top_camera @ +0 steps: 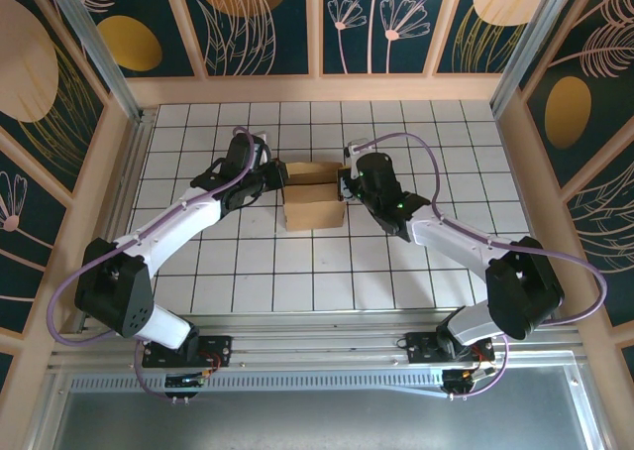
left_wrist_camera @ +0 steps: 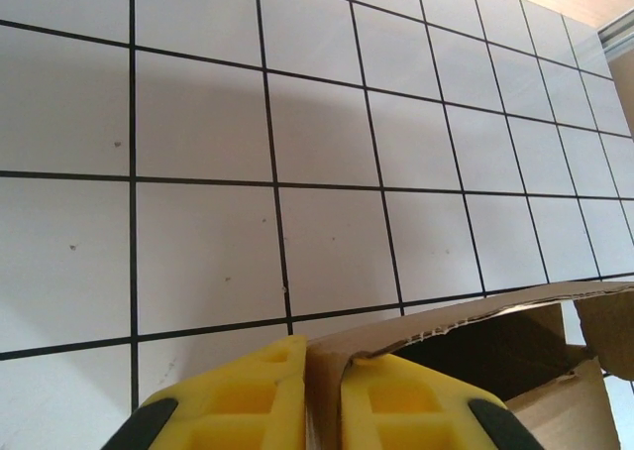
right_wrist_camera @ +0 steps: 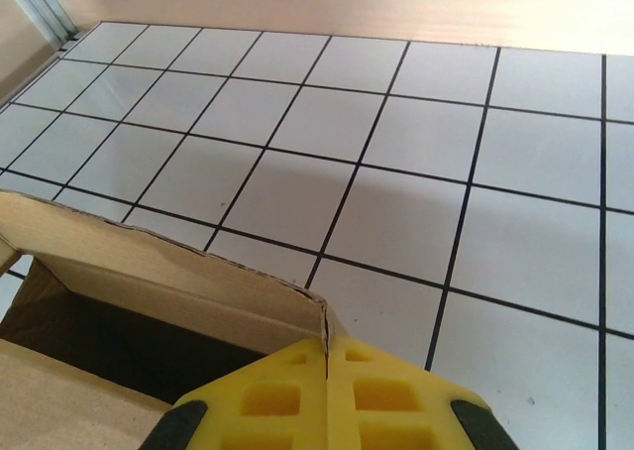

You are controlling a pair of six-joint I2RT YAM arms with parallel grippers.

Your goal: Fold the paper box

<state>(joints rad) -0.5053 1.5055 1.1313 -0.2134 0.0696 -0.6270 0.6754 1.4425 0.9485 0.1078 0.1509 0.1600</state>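
- Two arms reach in from the near edge of the tabletop (top_camera: 297, 272) and converge on its middle.
- The left gripper (left_wrist_camera: 322, 361) pinches the left wall of the paper box (top_camera: 314, 197). Its jaws are narrow with cardboard between them, apparently to keep that side upright.
- The right gripper (right_wrist_camera: 327, 349) is clamped tight on a corner of the opposite wall, likely bracing it the same way.
- The box sits mid-tabletop, slightly nearer the far edge. Its top gapes open and its flaps are not yet folded shut.

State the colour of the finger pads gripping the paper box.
Bright yellow; the pads show best in the right wrist view.
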